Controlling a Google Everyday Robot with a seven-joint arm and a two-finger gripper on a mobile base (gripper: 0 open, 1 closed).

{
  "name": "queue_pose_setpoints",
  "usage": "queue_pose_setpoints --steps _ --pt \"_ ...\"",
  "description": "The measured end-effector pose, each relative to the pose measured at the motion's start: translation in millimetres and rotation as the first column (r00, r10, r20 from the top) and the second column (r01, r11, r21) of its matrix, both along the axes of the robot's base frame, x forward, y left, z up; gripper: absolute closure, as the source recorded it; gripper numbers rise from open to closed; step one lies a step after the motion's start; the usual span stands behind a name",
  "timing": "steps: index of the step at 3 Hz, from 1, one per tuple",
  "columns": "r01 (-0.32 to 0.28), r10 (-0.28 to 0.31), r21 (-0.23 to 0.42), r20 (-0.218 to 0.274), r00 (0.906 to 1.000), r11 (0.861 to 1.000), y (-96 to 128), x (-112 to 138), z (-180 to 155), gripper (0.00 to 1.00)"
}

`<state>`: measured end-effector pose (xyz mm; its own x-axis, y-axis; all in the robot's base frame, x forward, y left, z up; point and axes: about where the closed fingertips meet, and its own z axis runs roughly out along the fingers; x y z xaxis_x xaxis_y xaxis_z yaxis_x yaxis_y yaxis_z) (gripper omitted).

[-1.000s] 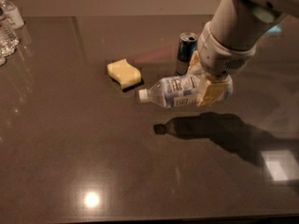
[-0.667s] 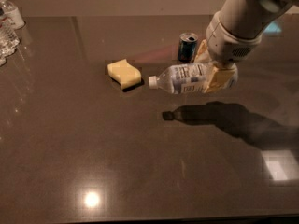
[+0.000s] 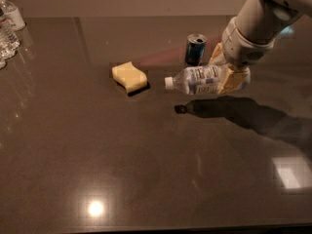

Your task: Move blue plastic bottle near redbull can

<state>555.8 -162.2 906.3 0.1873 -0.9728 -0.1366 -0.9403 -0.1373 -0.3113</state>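
My gripper (image 3: 228, 72) is shut on the blue plastic bottle (image 3: 195, 80), a clear bottle with a white cap and a pale checkered label. I hold it lying sideways above the table, cap pointing left. The redbull can (image 3: 195, 49) stands upright just behind the bottle, dark blue with a silver top. The bottle's base end sticks out past my yellowish fingers (image 3: 234, 80). The bottle's shadow falls on the table below it.
A yellow sponge (image 3: 129, 77) lies on the dark table (image 3: 122, 155) left of the bottle's cap. Several clear ribbed bottles with white labels (image 3: 9, 26) stand at the far left edge. My arm (image 3: 258, 23) reaches in from the upper right.
My gripper has carried the bottle back and to the right, toward the can. The can and sponge have not moved.
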Motion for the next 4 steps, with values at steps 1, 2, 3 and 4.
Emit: queue_pose_setpoints --steps 1,2,3,4 --pt "0.005 -0.005 -0.001 -0.002 1.0 1.0 -9.3 10.2 -14.8 1.0" --pt "0.008 -0.008 -0.007 0.006 1.0 1.0 -13.0 18.5 -25.1 1.0" --pt "0.012 -0.012 -0.005 0.024 0.9997 1.0 -13.6 26.7 -29.4 0.84" --pt "0.003 -0.003 -0.011 0.031 0.9995 1.0 -10.2 34.5 -35.2 0.61"
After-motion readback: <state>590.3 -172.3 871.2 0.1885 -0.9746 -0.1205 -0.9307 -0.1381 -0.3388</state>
